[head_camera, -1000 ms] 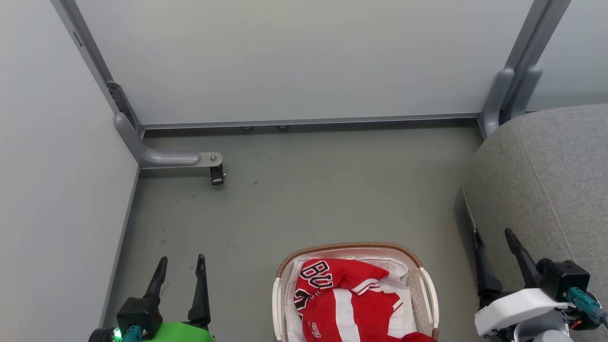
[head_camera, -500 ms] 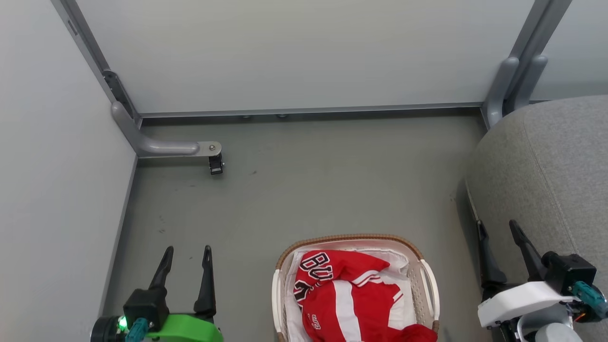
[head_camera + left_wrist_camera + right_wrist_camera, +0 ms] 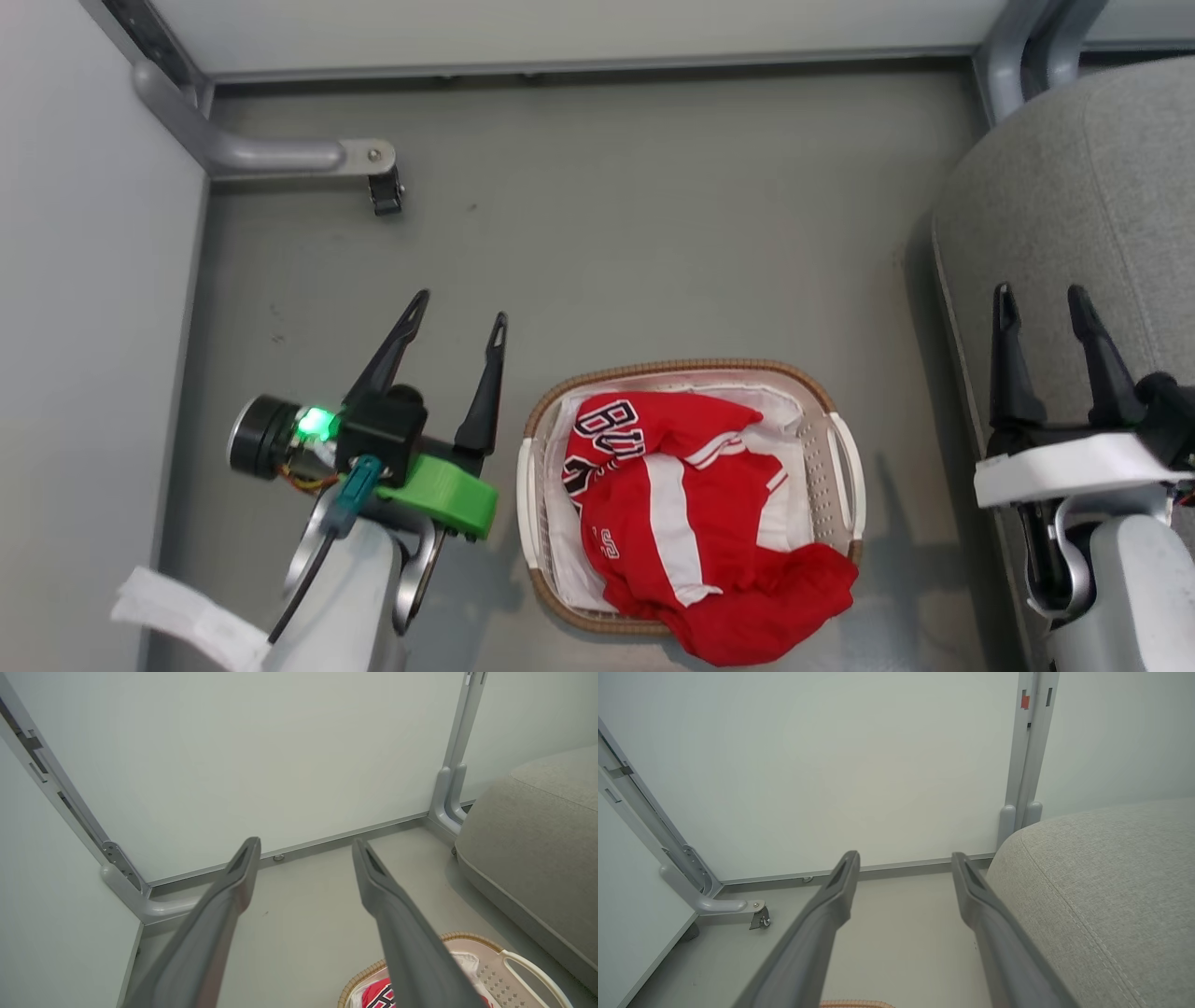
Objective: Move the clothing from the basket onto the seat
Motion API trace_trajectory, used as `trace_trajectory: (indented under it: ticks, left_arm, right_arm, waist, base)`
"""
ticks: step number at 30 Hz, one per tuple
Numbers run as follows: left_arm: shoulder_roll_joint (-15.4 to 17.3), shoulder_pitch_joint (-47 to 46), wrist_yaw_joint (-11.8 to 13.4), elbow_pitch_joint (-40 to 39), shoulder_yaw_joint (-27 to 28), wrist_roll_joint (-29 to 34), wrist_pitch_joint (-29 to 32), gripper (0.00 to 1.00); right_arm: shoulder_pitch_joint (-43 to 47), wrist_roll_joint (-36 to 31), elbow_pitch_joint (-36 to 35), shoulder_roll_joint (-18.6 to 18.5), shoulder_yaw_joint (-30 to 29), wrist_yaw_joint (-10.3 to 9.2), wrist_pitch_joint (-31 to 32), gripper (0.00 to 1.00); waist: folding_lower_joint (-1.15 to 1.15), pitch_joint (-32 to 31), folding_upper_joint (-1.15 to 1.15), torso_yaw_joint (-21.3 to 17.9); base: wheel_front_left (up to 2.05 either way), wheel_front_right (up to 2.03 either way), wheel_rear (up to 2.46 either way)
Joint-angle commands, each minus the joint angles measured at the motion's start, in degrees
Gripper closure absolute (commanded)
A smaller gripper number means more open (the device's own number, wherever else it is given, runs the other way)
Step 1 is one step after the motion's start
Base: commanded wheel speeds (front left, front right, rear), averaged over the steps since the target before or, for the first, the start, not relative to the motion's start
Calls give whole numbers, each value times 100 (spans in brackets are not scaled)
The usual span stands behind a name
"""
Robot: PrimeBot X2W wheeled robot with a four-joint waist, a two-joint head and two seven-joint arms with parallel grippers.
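Observation:
The red clothing (image 3: pixel 691 509) with white stripes and block lettering lies heaped in the white basket (image 3: pixel 848 471) on the floor, spilling over its near rim. A corner of the basket (image 3: pixel 509 970) and a scrap of the clothing (image 3: pixel 378 996) show low in the left wrist view. My left gripper (image 3: pixel 459 306) hangs open just left of the basket, nothing between its fingers. Over the left edge of the grey seat (image 3: pixel 1102 187), my right gripper (image 3: pixel 1039 297) is open and empty too. The seat (image 3: pixel 1106 891) spreads along the right of the right wrist view.
Pale partition walls (image 3: pixel 84 280) close the space on the left and at the back. A grey metal foot with a caster (image 3: pixel 383 191) juts from the back left corner. Another post base (image 3: pixel 1013 51) stands at the back right beside the seat.
The head camera has tipped downward, so the whole picture has shifted up and the basket shows in full. Both grippers reach further forward; both stay open.

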Motion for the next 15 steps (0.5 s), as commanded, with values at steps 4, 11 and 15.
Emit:
trace_trajectory:
  ticks: [4, 11, 15]
  left_arm:
    - [211, -916, -75, 400, -484, 281, -4, 0]
    - [465, -2073, -95, 1623, -1725, 409, -2, 0]
    - [513, -2631, -95, 2422, -2481, 247, -2, 0]
  right_arm:
    - [-464, 72, -224, -24, -55, -1, -26, 0]
    - [-928, 231, -478, -20, -128, -1, -22, 0]
    - [-1115, 373, -552, -17, -120, -1, -20, 0]
  waist:
    - [0, 1483, 62, -420]
    - [0, 2315, 62, -797]
    - [0, 2647, 62, -951]
  base:
    - [0, 0, 0]
    - [0, 0, 0]
    - [0, 0, 0]
